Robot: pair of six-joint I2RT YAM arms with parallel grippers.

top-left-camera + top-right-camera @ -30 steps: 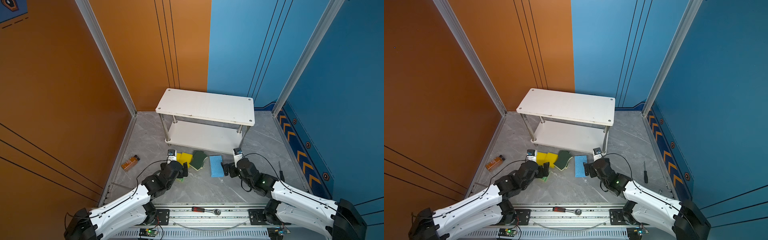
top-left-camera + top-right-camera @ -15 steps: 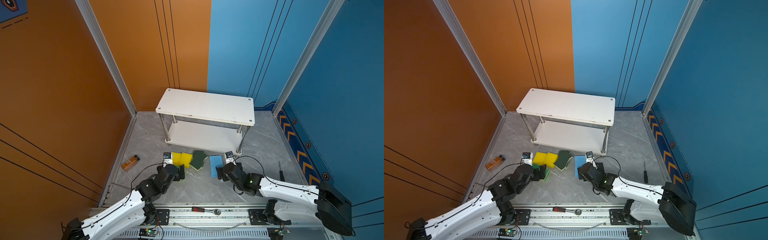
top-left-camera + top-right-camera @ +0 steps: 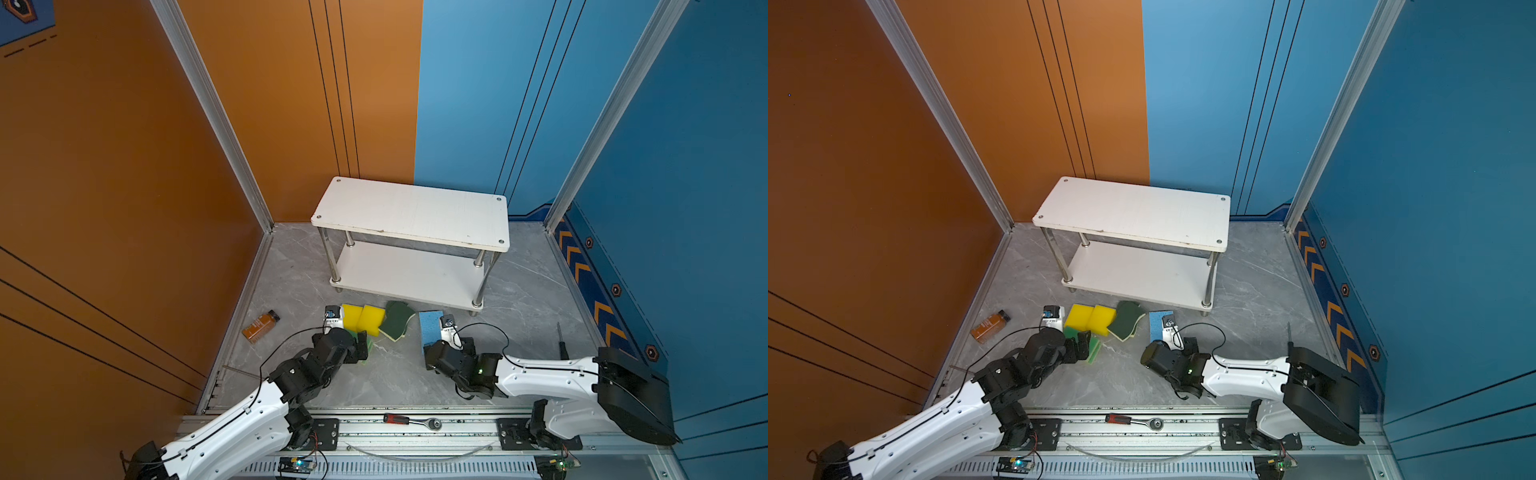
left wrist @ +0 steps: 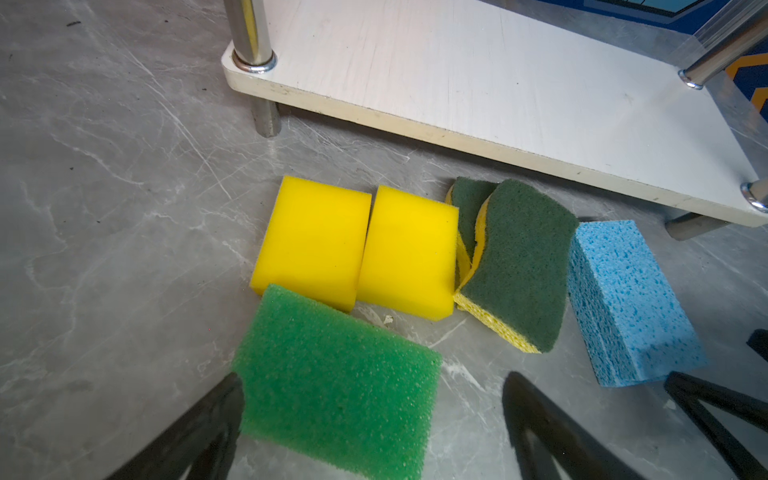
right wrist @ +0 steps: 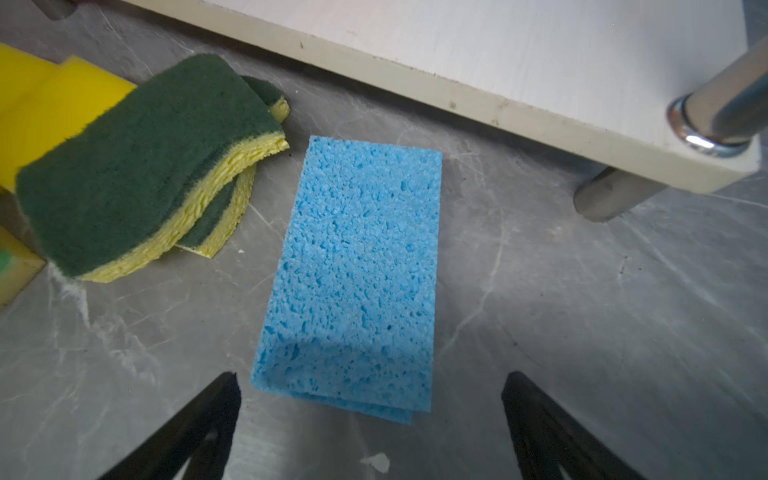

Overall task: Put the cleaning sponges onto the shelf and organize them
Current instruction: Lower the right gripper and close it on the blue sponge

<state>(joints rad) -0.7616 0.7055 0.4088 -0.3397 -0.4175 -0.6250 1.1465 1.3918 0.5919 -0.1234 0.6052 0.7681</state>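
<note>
On the tabletop just off the shelf (image 3: 411, 216), left claw (image 4: 372, 382) hangs spread at the green sponge (image 4: 336, 386) and right claw (image 5: 370, 382) spread facing the blue sponge (image 5: 357, 266). Probably best to straddle each squarely before squeezing.

Over the last second we see the right gripper (image 5: 372, 379) come leftward and back toward the near edge. In both top views its wrist camera (image 3: 448, 323) now hides the near end of the light blue sponges (image 3: 430, 324), which lay fully in sight before. The right arm (image 3: 540, 374) has swung round to lie almost crosswise. The left gripper (image 4: 374, 379) has drawn back slightly, baring the leftmost yellow sponge (image 3: 351, 316).
</note>
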